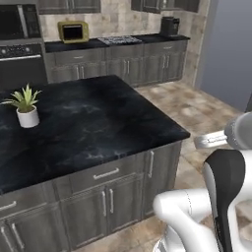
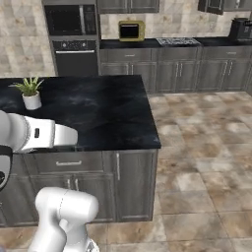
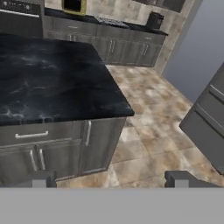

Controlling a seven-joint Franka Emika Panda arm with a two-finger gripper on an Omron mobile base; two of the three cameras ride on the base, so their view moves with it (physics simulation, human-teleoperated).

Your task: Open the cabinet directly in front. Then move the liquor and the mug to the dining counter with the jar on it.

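Jaws wide apart and empty, the gripper [image 3: 109, 180] faces the potted-plant island [image 1: 98, 123] at frame left, so it should first find the cabinet.

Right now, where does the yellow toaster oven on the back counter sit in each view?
Left base view: toaster oven upper left, on the back counter.
Right base view: upper middle, right of the wall oven.
Hand view: cut by the top edge, left of centre.
Shared landmark: gas hob beside it.
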